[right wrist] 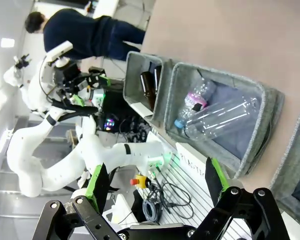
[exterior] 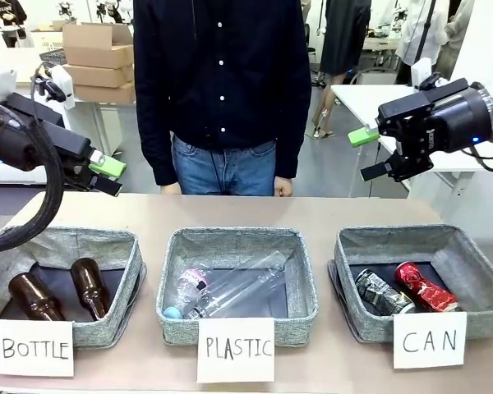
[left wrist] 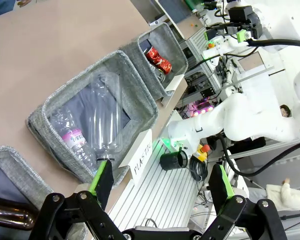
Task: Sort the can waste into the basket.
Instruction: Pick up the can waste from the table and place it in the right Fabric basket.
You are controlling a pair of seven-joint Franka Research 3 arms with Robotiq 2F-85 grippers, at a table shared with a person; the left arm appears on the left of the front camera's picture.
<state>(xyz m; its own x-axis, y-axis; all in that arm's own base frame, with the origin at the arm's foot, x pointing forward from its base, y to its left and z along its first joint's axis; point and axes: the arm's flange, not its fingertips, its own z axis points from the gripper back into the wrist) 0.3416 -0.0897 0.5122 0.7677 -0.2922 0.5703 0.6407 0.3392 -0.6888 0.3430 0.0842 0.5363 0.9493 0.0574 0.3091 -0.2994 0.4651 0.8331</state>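
Note:
The red can (exterior: 425, 287) and the dark grey-black can (exterior: 382, 292) lie side by side inside the grey basket (exterior: 476, 271), which is carded "CAN" and stands at the table's right. The left wrist view shows the red can (left wrist: 158, 60) in that basket (left wrist: 176, 47). My right gripper (exterior: 370, 153) hangs high above the basket's far left corner, open and holding nothing. In its own view, the right gripper (right wrist: 156, 181) has its fingers spread wide. My left gripper (exterior: 107, 175) hovers open over the table's left side, its jaws wide apart in its wrist view (left wrist: 162, 180).
A basket carded "BOTTLE" (exterior: 107, 246) at the left holds two brown glass bottles (exterior: 89, 287). The middle basket carded "PLASTIC" (exterior: 300, 271) holds clear plastic bottles (exterior: 230, 287). A person in a dark shirt (exterior: 222, 82) stands at the far edge. Bare tabletop (exterior: 230, 212) runs behind the baskets.

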